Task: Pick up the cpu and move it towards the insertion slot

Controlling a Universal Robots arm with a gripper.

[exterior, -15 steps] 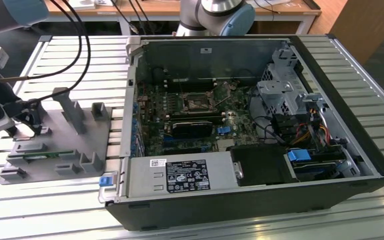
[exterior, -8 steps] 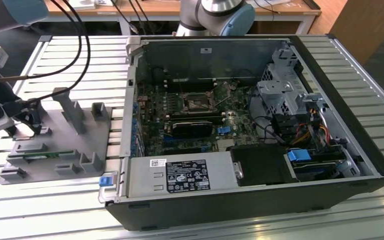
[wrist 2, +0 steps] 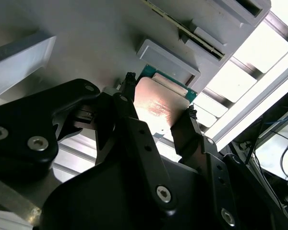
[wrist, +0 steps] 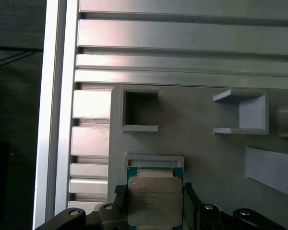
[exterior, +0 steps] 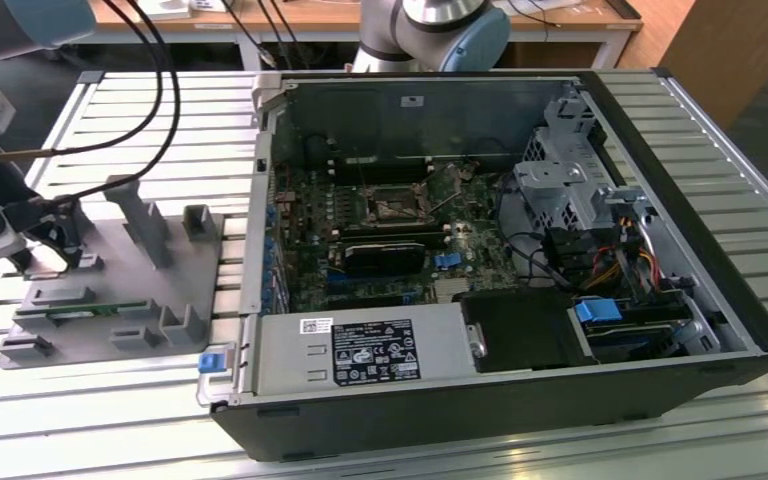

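Your gripper's (wrist 2: 159, 96) black jaws clamp opposite edges of the small square silvery-topped cpu (wrist: 155, 201) at the grey plastic fixture (exterior: 157, 290) (a narrow green memory stick (exterior: 84, 312) lies there too). The dark square insertion slot (exterior: 394, 207) sits well apart, inside the open black computer case (exterior: 704, 200).

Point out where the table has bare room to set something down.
Bare slats run between the fixture and the near edge, at the exterior view's lower left, and beside the case at that view's right. Slats behind the fixture are crossed by cables. Crowded: inside the case, and the fixture's edge where the pincer grips the cpu.
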